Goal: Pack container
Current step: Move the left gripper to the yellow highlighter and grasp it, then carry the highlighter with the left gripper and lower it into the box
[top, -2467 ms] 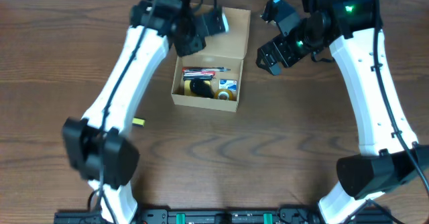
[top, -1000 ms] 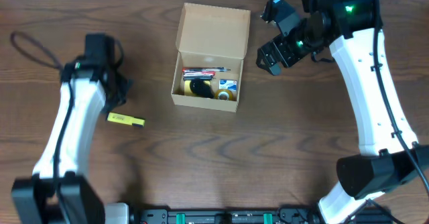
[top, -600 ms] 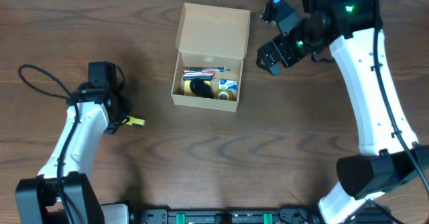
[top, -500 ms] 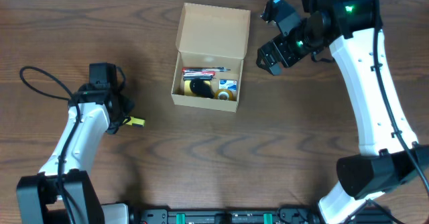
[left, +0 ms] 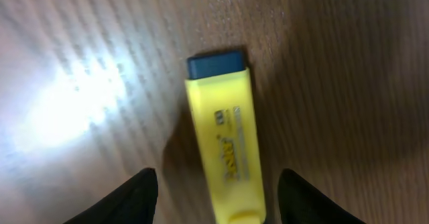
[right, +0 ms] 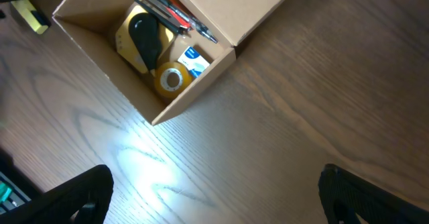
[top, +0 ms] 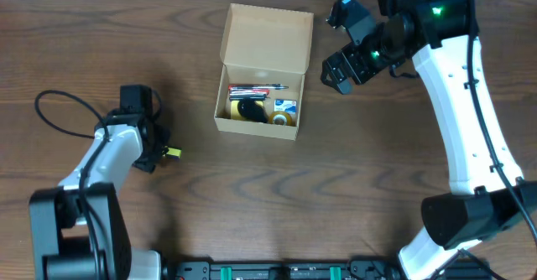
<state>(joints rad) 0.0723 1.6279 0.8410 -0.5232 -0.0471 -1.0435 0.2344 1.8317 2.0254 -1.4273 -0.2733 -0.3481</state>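
Observation:
The container [top: 258,122] is a tan cardboard box standing at the table's middle back with its flap lid [top: 267,37] open. It holds pens, a black item and a tape roll [right: 172,78]. A yellow highlighter [left: 228,140] with a dark blue cap lies flat on the wood to the left of the box. My left gripper [left: 218,207] is open and low over it, one finger on each side with a gap on both. Overhead, the left gripper [top: 153,152] covers the left end of the highlighter [top: 173,152]. My right gripper [top: 340,69] hangs open and empty right of the box.
A black cable [top: 59,112] loops above the table beside the left arm. The right wrist view shows the container [right: 198,83] from above with bare wood below the right gripper [right: 214,197]. A small blue-and-white item [top: 286,106] lies in the box's right end.
My left arm left the box, swung to the left side of the table and came down over the highlighter. Its jaws went from shut to open. The right arm has not moved.

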